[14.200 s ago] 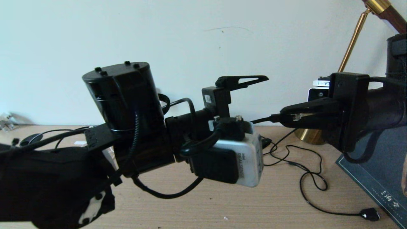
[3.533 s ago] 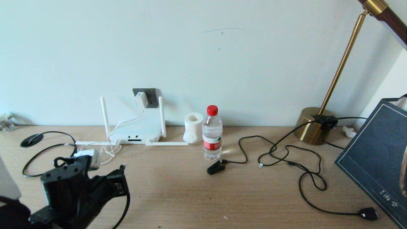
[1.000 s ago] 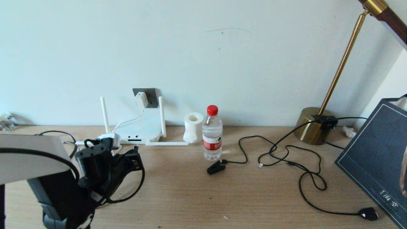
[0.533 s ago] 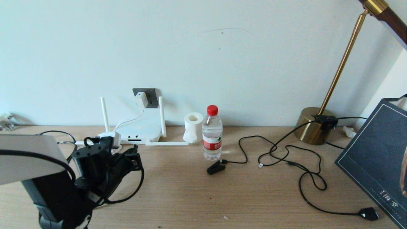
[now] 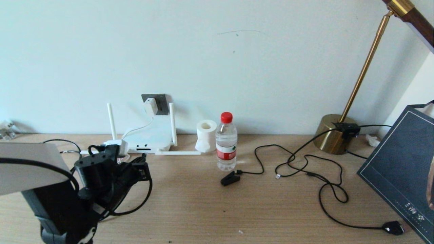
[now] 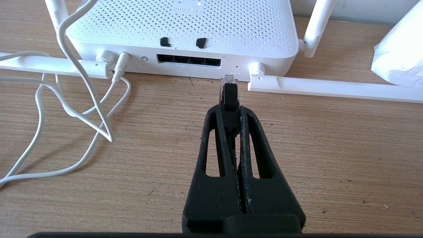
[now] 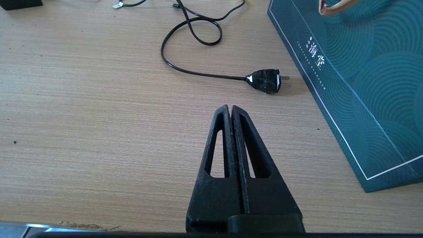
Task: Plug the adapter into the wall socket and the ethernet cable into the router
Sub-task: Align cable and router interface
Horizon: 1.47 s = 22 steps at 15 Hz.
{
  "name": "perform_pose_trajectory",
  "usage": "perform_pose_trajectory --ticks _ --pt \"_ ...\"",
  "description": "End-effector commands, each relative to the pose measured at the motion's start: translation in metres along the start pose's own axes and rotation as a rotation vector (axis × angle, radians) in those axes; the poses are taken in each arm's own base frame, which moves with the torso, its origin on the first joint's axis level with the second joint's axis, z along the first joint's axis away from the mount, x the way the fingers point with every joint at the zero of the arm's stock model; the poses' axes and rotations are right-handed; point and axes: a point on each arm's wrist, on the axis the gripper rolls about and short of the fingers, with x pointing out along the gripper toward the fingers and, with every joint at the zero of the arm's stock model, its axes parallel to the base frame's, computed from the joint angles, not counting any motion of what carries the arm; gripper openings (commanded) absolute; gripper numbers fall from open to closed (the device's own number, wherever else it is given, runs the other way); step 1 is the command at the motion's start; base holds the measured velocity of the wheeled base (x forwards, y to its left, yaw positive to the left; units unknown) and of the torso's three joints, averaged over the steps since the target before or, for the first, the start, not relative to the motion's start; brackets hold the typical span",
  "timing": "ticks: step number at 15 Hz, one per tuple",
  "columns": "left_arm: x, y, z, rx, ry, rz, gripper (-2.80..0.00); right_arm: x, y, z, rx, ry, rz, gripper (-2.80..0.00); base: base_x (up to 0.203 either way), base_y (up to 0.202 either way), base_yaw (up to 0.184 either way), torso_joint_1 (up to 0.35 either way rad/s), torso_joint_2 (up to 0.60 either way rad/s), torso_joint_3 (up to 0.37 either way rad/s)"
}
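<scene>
Not much to read here tbh. The dark teal box at the table's right edge has two pale Chinese characters, 海堂, along its border line. The router has faint raised lettering on top, can't make it out.

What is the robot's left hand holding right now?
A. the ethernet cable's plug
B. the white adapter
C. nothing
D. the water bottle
A: the left hand is shut on the ethernet cable, whose clear tip sits just short of the router, not yet in a port.
</scene>
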Motion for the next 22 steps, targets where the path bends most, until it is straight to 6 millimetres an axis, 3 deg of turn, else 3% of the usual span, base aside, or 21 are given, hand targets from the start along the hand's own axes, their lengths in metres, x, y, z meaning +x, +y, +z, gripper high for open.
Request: perform_pose_trajectory --ticks 1,15,22 --pt "0.001 0.0 -0.001 0.0 0.001 0.0 -2.8 0.0 0.0 0.0 0.0 0.003 0.002 -2.8 0.0 0.0 0.0 0.0 0.0 0.0" --pt "0.023 0.006 0.004 0.005 0.079 -0.005 -2.8 0.0 0.0 0.0 -0.001 0.003 0.002 -2.8 0.0 0.0 0.0 0.0 0.0 0.0" --pt "0.024 0.007 0.006 0.025 0.072 -0.002 -2.8 0.0 0.0 0.0 -0.001 0.003 0.002 -2.8 0.0 0.0 0.0 0.0 0.0 0.0"
